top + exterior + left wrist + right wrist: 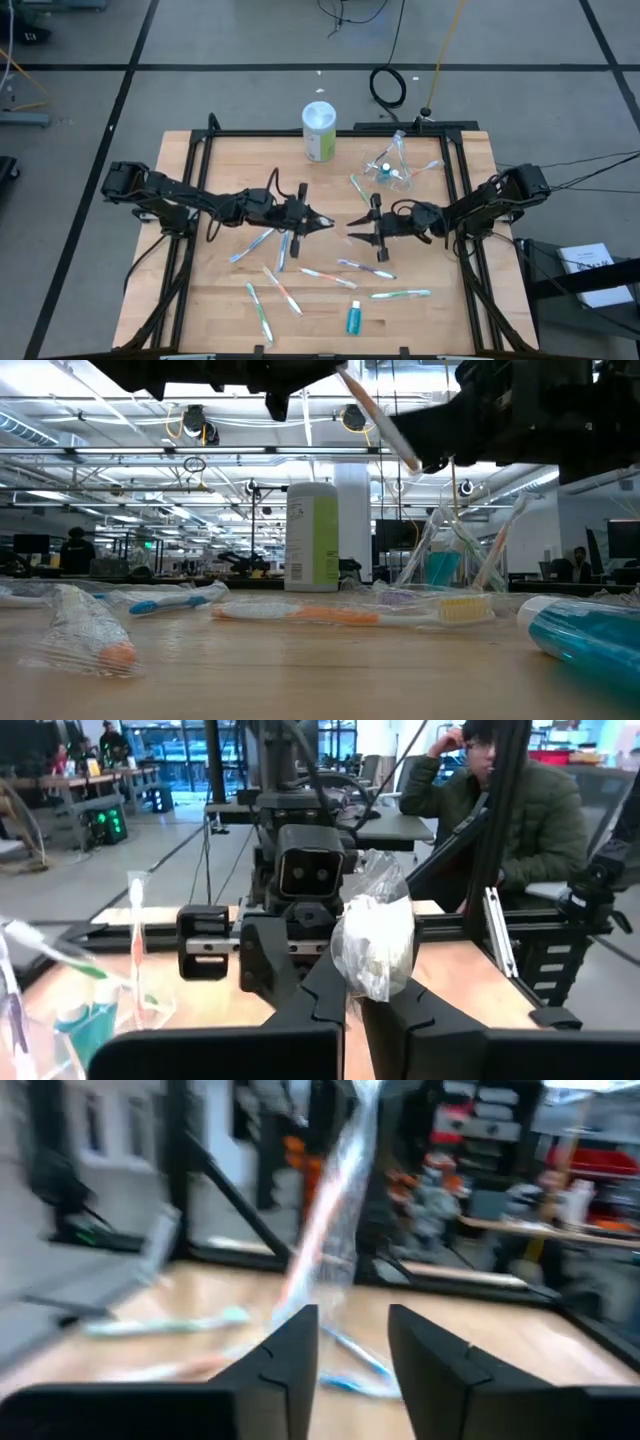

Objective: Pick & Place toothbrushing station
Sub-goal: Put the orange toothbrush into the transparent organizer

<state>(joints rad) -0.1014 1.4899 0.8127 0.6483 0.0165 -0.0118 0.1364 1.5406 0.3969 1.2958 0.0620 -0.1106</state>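
Note:
A plastic-wrapped toothbrush (378, 418) with an orange accent hangs slanted in the air over the table's middle. My left gripper (324, 222) is shut on it. My right gripper (352, 226) faces it closely from the right and is open. The brush (330, 1200) rises in front of the right gripper's fingers; whether it touches them I cannot tell. The clear cup (390, 166) stands at the far right of the table, holding toothbrushes and a teal tube. Several wrapped toothbrushes (283, 290) and a teal tube (354, 318) lie flat on the table. My left gripper pinches the wrapped toothbrush between its two fingers at the bristle end (372, 948). The white bristle head in its crumpled wrap sticks out just past the fingertips. The fingers come in about level from the table's left. The brush is lifted clear of the table and slanted.
A white-and-green canister (319, 130) stands at the far middle of the table. A black frame (300, 134) runs round the table. A person (500, 810) sits beyond the table's right side. Loose brushes (400, 294) lie across the near half.

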